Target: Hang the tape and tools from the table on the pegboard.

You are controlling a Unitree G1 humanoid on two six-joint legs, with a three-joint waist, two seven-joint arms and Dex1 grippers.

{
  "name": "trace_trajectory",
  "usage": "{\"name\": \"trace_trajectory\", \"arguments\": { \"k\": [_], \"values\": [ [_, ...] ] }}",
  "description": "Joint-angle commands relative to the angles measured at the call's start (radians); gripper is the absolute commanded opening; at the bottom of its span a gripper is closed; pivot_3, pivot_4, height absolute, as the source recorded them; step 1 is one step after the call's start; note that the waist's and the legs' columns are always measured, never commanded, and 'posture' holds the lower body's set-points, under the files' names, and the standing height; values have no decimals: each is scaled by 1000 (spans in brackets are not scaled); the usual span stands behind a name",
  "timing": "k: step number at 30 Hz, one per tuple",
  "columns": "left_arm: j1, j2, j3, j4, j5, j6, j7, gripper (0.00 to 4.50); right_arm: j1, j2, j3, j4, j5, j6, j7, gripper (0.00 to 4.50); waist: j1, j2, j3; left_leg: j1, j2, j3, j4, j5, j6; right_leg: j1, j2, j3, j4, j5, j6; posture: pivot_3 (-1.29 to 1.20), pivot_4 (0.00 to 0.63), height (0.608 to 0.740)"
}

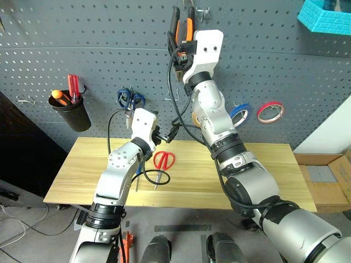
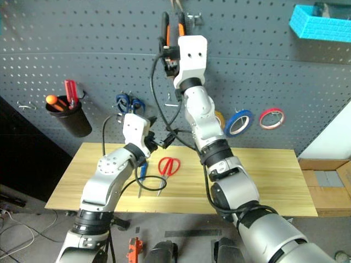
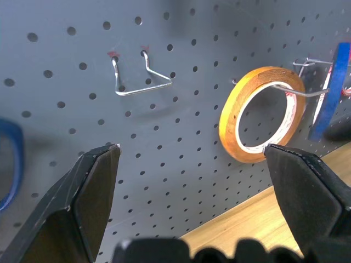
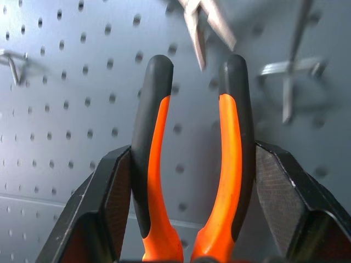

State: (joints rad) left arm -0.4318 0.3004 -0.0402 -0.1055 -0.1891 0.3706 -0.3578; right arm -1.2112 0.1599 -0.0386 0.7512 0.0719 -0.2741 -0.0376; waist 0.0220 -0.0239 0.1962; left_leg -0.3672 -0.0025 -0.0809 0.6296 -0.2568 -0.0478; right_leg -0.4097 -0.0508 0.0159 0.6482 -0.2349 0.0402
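while the right gripper is raised high against the pegboard, its jaws are pinched on the pliers, one black finger outside each orange-and-black handle, handles gripped w/ their ends pointing up the board. the long axis of the pliers runs roughly vertical, along the gripper's own line; another metal tool seems to hang just above the handle tips in the right wrist view, tho that bit is blurred. a metal hook sits just beside the handles, off to one side, so the coming move likely turns on shifting the pliers sideways and onto that hook; the right arm is plainly the one for it. the left gripper is lower, pointing at the board w/ jaws spread wide and nothing between them. ahead of it the yellow tape already hangs on a hook, next to the blue tape and the red tape. the red scissors lie flat on the table, blades toward the robot, close under the left arm, so the left looks nearer for those. the blue screwdriver lies just beside them, partly hidden by the left arm.
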Motion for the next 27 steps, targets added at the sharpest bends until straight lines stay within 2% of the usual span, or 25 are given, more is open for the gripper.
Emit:
{"name": "trace_trajectory", "arguments": {
  "k": [1,13,19,24,27],
  "values": [
    [-32,-4,15,-5,2,9,4,4500,-32,50,-3,-24,13,-39,-15,2743,0,0,18,-1,0,0,0,0,0,0,0,0,0,0,0,218,257,740],
    [34,70,52,-108,-18,114,-22,4500,-50,65,-2,79,24,-104,-41,2743,1,-2,89,-1,-1,-2,1,4,5,-1,-2,-1,4,0,0,270,331,740],
    [68,79,75,-171,-20,161,-15,4500,27,117,59,94,-23,-170,-76,2743,4,-2,102,-1,-2,-5,1,8,5,-4,-2,-2,10,-2,2,299,324,740],
    [102,83,90,-215,-21,189,-13,4500,40,113,89,120,-30,-189,-87,2743,4,-3,103,-13,-2,-4,0,9,3,-16,-3,-2,13,0,-1,301,326,740],
    [113,79,93,-230,-20,199,-11,4500,42,108,102,122,-35,-201,-91,2743,3,-4,106,-14,-2,-3,0,9,3,-18,-3,-2,13,0,-1,301,322,740]
  ]
}}
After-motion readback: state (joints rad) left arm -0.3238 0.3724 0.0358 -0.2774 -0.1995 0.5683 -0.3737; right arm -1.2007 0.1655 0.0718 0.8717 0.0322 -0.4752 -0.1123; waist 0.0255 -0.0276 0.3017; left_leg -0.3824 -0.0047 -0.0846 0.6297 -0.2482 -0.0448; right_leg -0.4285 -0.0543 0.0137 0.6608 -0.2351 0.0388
